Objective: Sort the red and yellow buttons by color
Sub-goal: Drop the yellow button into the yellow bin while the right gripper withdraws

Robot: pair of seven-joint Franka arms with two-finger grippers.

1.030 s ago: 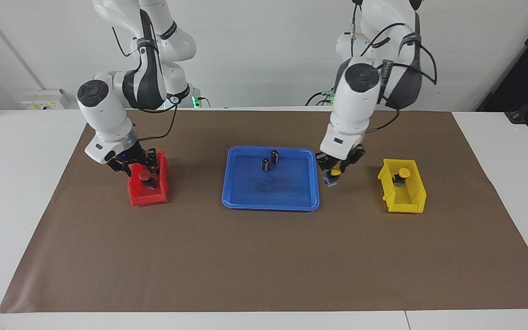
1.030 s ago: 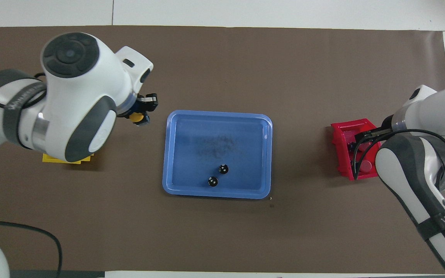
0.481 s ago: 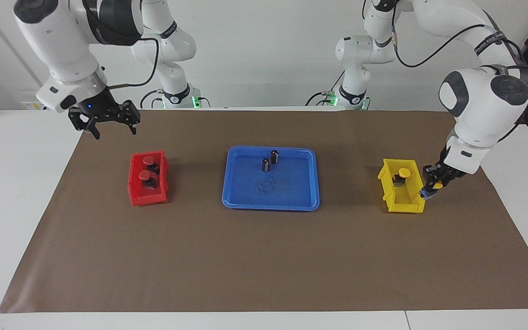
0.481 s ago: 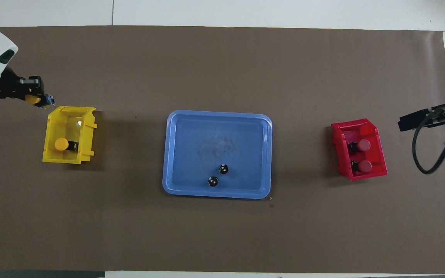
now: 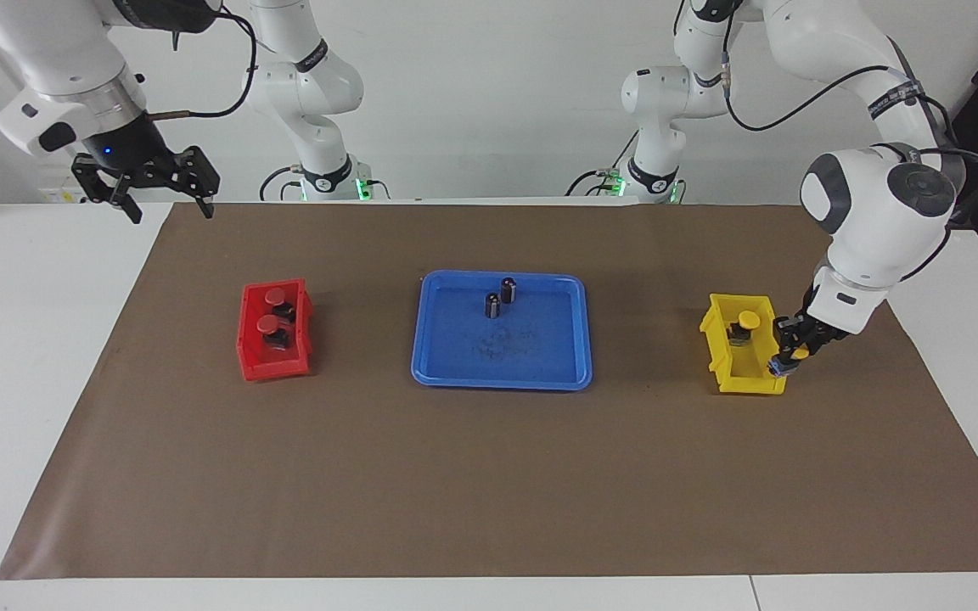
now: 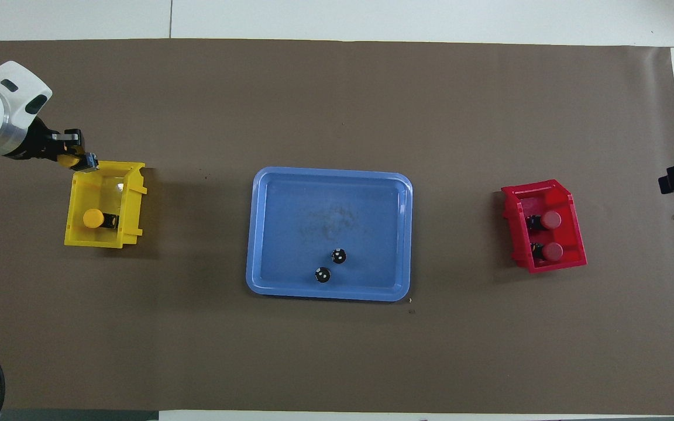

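Yellow-capped button (image 5: 795, 350) pinched in the left gripper (image 5: 792, 354), over the corner of the yellow bin (image 5: 722, 356) at the left arm's end of the mat; a second yellow button (image 5: 744, 325) sits inside. Both red buttons (image 5: 272, 312) lie in the red bin (image 5: 251, 361). Right gripper (image 5: 163, 188), fingers spread and empty, hangs high over the red bin's end of the mat. Blue tray (image 5: 502, 379) holds two dark cylinders (image 5: 500, 298).

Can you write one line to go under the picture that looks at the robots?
Left gripper carries the last yellow button to the yellow bin; both red buttons sit in the red bin.
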